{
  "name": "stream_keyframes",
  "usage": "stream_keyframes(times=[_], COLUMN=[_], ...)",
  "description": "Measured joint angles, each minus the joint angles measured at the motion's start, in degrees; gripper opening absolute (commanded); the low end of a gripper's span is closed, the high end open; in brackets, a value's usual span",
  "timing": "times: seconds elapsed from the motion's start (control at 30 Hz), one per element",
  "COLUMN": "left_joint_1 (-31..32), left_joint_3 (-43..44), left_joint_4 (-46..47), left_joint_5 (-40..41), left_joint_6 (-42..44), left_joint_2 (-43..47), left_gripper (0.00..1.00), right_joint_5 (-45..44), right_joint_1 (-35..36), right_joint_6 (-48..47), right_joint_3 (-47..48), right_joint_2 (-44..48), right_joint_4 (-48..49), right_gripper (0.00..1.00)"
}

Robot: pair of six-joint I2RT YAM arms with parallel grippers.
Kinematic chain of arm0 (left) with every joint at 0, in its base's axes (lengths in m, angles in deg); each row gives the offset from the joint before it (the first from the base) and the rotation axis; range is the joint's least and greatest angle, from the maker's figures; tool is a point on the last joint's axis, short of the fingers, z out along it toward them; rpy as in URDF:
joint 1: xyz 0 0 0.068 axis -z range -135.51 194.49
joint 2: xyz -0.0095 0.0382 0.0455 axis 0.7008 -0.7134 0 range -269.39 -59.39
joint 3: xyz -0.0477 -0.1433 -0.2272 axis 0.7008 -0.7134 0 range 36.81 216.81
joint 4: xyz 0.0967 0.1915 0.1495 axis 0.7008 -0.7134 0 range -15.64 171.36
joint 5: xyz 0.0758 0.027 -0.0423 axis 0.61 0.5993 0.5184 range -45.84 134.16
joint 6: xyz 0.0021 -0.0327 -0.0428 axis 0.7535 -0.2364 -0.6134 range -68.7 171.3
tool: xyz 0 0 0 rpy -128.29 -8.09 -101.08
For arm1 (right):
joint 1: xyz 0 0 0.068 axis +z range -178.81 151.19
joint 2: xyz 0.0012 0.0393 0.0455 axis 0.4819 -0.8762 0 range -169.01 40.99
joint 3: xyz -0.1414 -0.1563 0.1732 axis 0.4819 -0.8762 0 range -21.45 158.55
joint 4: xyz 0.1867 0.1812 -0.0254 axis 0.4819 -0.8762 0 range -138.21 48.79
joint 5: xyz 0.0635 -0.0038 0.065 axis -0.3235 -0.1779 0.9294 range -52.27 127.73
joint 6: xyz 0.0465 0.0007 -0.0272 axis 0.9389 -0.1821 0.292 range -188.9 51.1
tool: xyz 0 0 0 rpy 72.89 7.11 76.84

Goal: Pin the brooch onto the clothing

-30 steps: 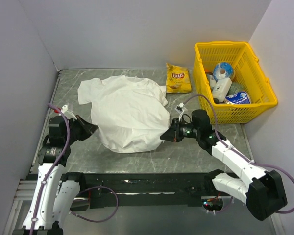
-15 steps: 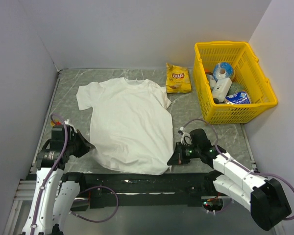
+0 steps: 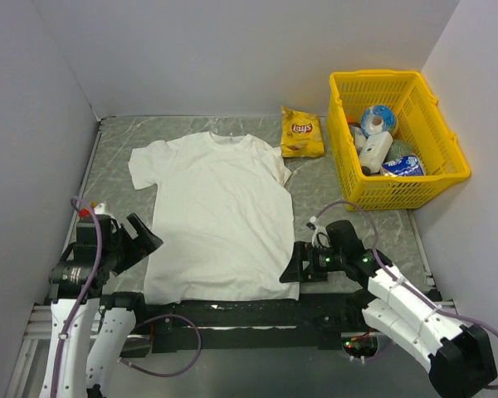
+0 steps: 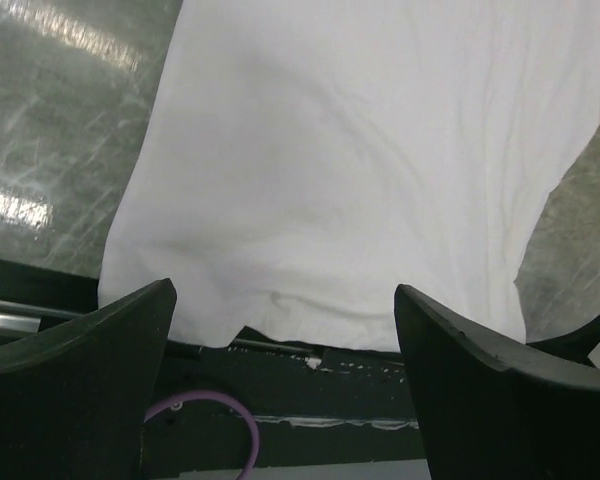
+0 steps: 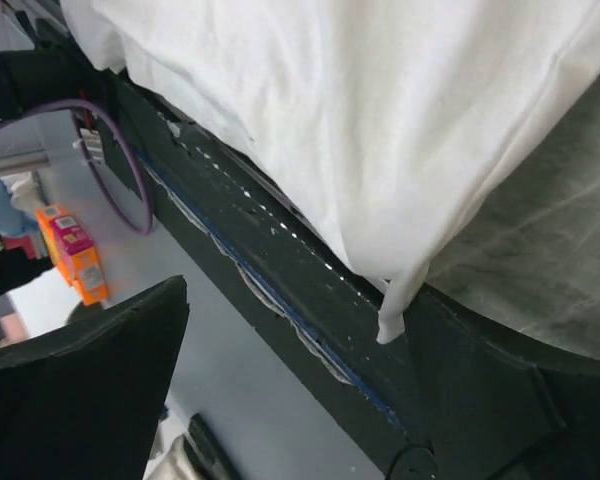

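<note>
The clothing, a white T-shirt, lies spread flat on the marbled table, neck at the far side and hem at the near edge. My left gripper stands open just left of the hem's left corner, holding nothing. My right gripper is open at the hem's right corner, also empty. In the left wrist view the shirt fills the top, with the open gripper below the hem. The right wrist view shows the shirt with one hem corner hanging over the black rail between the open gripper. The brooch is out of view.
A yellow basket holding several items stands at the far right. A yellow crisp bag lies beside it, near the shirt's right sleeve. White walls close in the table on three sides. A black rail runs along the near edge.
Both grippers, shut on the bunched shirt a second ago, drew it toward the near edge and spread it flat. Both have since opened and let go of the hem.
</note>
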Motion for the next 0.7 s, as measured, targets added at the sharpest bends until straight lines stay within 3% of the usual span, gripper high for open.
stream_keyframes(times=[0.13,0.3,0.5,0.6,0.63,0.7], left_joint_1=[0.0,0.0,0.6,1.6,1.8,2.1], left_joint_3=[0.9,2.3,6.4,10.8,12.2,15.4], left_joint_4=[5.8,16.1,30.1,35.7,37.8,40.3], left_joint_5=[-0.2,-0.2,1.0,2.5,2.8,3.1], left_joint_6=[0.0,-0.3,-0.5,-0.5,-0.4,-0.6], left_joint_2=[-4.7,-16.5,-30.4,-39.2,-42.1,-47.9], left_gripper=[0.97,0.99,0.86,0.65,0.4,0.22], right_joint_5=[-4.3,-9.8,-14.7,-16.0,-16.3,-16.6], right_joint_1=[0.1,0.1,0.1,0.1,0.1,0.1], right_joint_6=[-1.5,-4.4,-6.0,-6.7,-7.0,-7.6], right_joint_3=[6.7,17.1,25.2,30.1,32.6,36.7], right_joint_2=[0.7,-6.2,-20.2,-27.3,-30.1,-35.0], right_joint_4=[-2.0,0.9,6.5,8.9,9.5,11.6], right_gripper=[1.0,1.0,1.0,1.0,1.0,1.0])
